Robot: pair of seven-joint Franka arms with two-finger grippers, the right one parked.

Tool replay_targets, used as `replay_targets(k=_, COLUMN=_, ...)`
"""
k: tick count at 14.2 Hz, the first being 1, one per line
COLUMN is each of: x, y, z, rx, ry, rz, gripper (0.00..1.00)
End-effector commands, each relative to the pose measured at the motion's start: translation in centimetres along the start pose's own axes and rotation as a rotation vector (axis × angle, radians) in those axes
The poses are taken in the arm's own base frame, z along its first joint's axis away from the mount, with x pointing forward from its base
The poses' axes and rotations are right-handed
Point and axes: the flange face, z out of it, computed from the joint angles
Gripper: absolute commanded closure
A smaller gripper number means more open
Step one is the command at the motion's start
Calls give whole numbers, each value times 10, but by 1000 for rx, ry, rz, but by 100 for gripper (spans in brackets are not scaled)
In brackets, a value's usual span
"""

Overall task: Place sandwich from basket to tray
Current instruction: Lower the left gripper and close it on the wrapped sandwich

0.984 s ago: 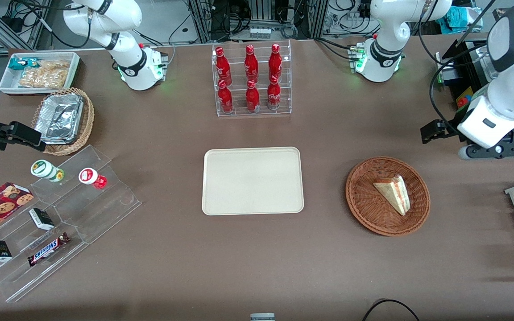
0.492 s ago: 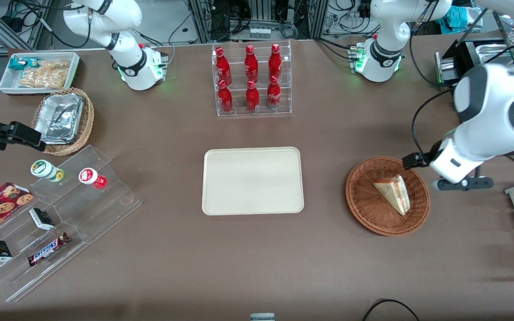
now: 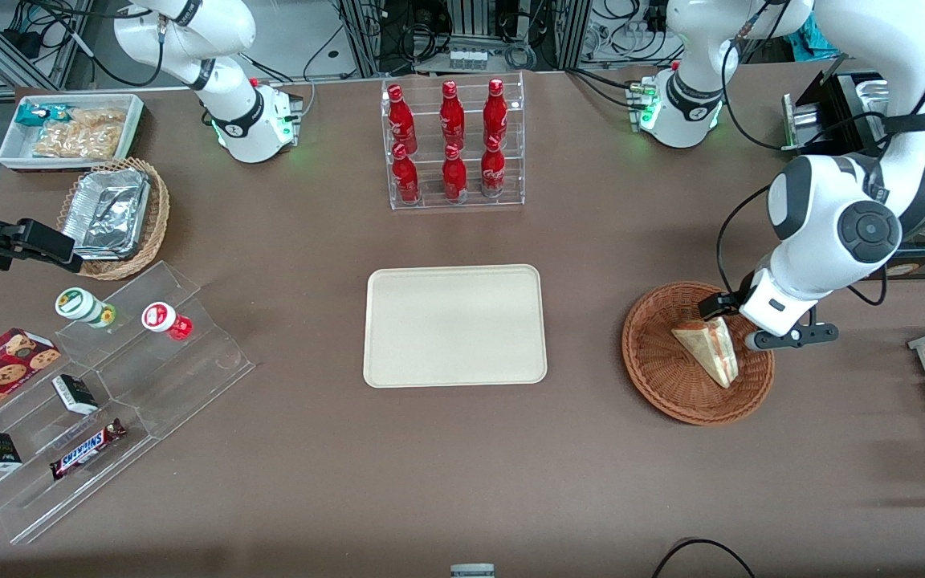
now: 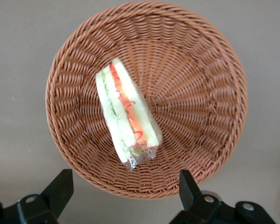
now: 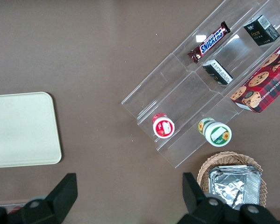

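1. One sandwich (image 3: pixel 709 348) lies in the basket (image 3: pixel 655 377), cut edge up in the wrist view, wrapped in clear film; the red and green filling shows along that edge.
2. We find the gripper (image 4: pixel 123 196) above the basket rim, fingers (image 4: pixel 59 187) spread wide and holding nothing. We judge this spread suits straddling the wedge across its bread faces.
3. We note the sandwich (image 4: pixel 125 114) lies slantwise to the line between the fingers, so we judge some wrist rotation may be needed before descent.
4. We see the tray (image 3: pixel 454 325) bare at the table's middle, well apart from the basket, toward the parked arm's end; transfer is not yet begun.
5. Legible writing: "SNICKERS" on a bar (image 3: pixel 87 449) on the clear stand. The red bottles (image 3: pixel 450 140) carry script we cannot read.
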Motion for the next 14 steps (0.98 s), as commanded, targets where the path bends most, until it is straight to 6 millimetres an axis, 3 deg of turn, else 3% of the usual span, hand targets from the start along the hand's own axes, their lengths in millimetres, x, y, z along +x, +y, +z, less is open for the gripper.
replay_targets(k=1, x=0, y=-7, z=9, rx=-16, ry=17, rz=-142, gripper=0)
replay_targets(k=8, x=5, y=-3, z=42, rx=-71, ry=78, rz=-577, gripper=0)
replay_targets(k=14, x=7, y=0, z=69, rx=-66, ry=53, rz=-644, gripper=0)
